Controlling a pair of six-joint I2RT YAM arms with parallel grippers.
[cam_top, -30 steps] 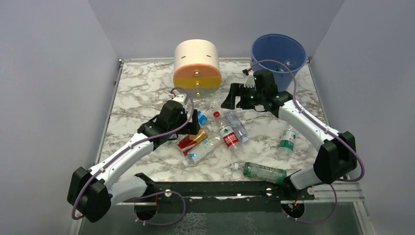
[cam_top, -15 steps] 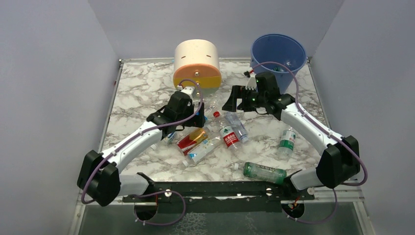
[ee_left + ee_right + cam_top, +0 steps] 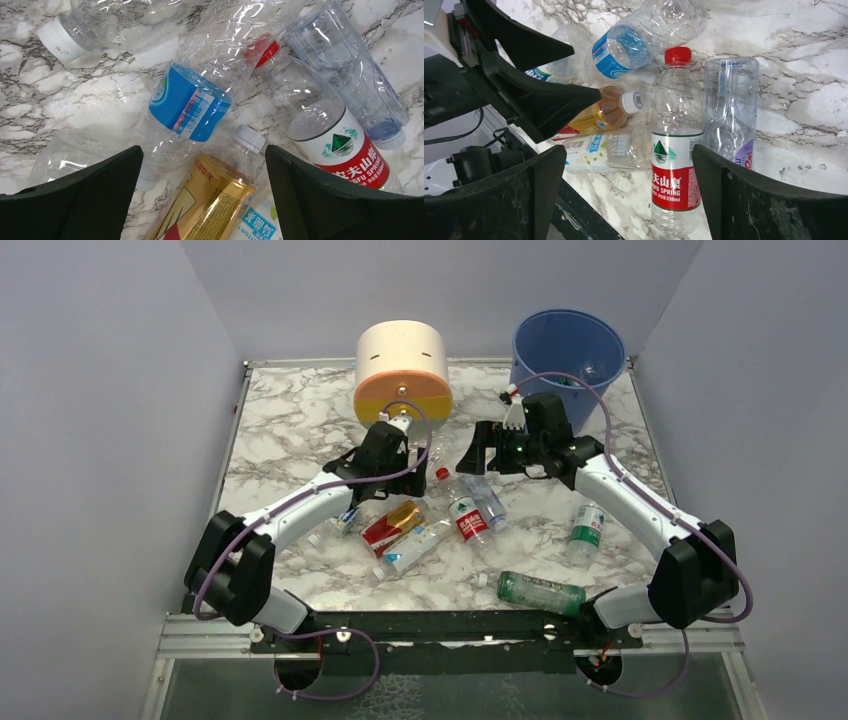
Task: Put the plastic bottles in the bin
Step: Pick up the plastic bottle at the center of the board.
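Several plastic bottles lie in a heap mid-table. My left gripper [image 3: 408, 478] [image 3: 202, 148] hovers open over a blue-labelled bottle [image 3: 189, 107] and a gold-labelled one [image 3: 210, 200], gripping nothing. My right gripper [image 3: 478, 452] [image 3: 629, 148] hangs open above the red-labelled bottle [image 3: 676, 160] [image 3: 466, 517] and a clear ribbed bottle [image 3: 731, 105]. A white-labelled bottle [image 3: 599, 150] lies crosswise below them. Apart from the heap lie a green-labelled bottle [image 3: 587, 527] and a green-tinted bottle [image 3: 540, 592]. The blue bin [image 3: 568, 345] stands at the back right, behind the right gripper.
A cream-and-orange round drawer unit [image 3: 403, 370] stands at the back centre, just beyond the left wrist. The two grippers are close together over the heap; the left fingers [image 3: 539, 95] show in the right wrist view. Grey walls enclose the marble table [image 3: 290, 430].
The left arm has stretched forward and to the right, carrying its gripper over the heap toward the drawer unit. The right gripper has barely moved. Both stay open; the bottles have not moved.
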